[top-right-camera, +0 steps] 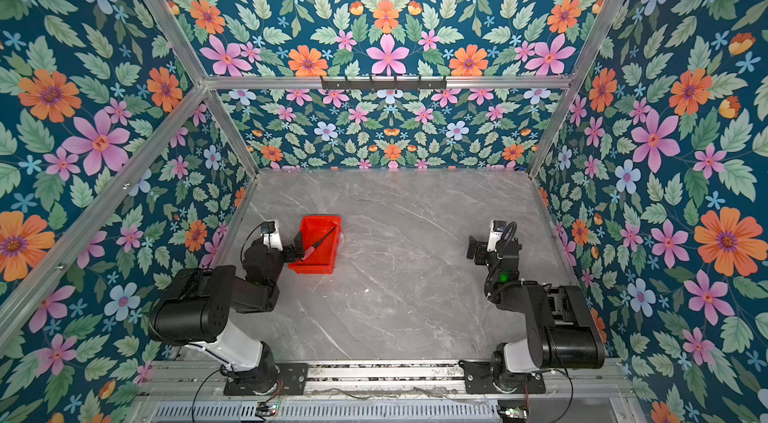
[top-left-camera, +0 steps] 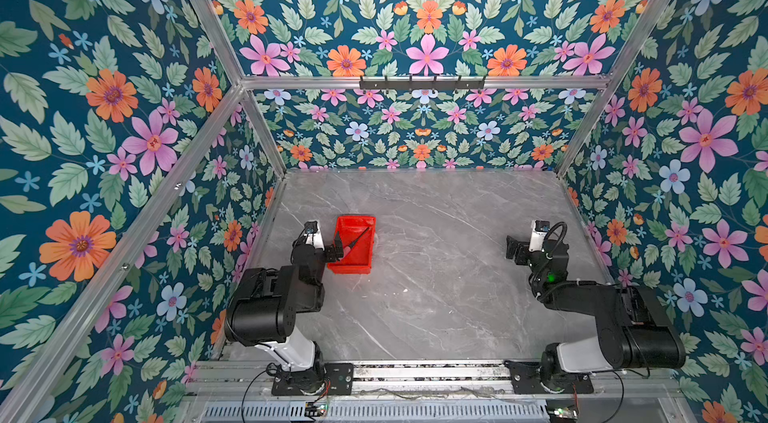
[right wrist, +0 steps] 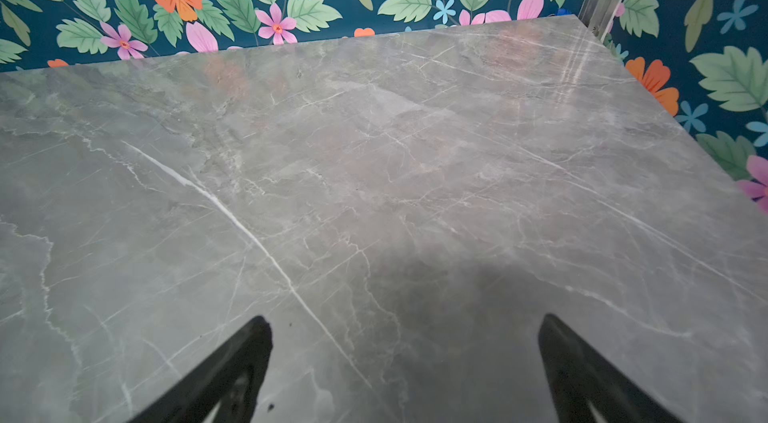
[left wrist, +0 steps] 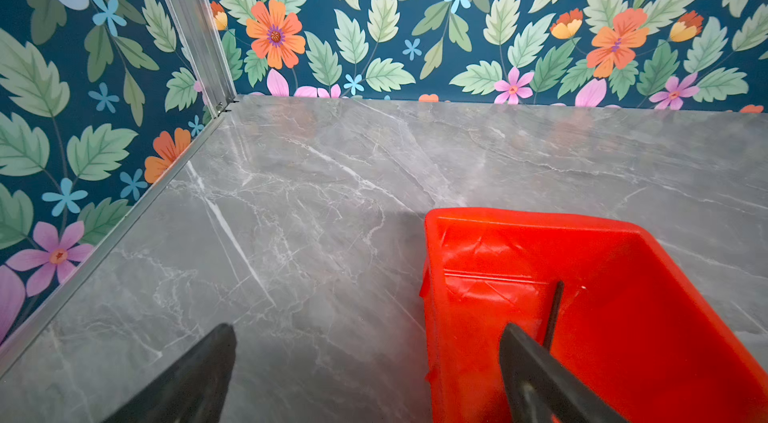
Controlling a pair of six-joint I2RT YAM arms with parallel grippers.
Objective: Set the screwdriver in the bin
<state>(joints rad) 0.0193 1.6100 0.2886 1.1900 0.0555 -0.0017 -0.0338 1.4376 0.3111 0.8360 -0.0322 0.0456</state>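
Observation:
The red bin stands on the grey marble table, left of the middle in both top views. The screwdriver lies slantwise inside it, pinkish handle toward the near left corner, black shaft toward the far right. My left gripper is open at the bin's left wall and holds nothing. In the left wrist view the left gripper straddles that wall of the bin, beside the shaft of the screwdriver. My right gripper hangs open over bare table.
Floral walls with aluminium frame posts close the table on three sides. The left wall edge runs close to the left gripper. Both arm bases sit on the front rail.

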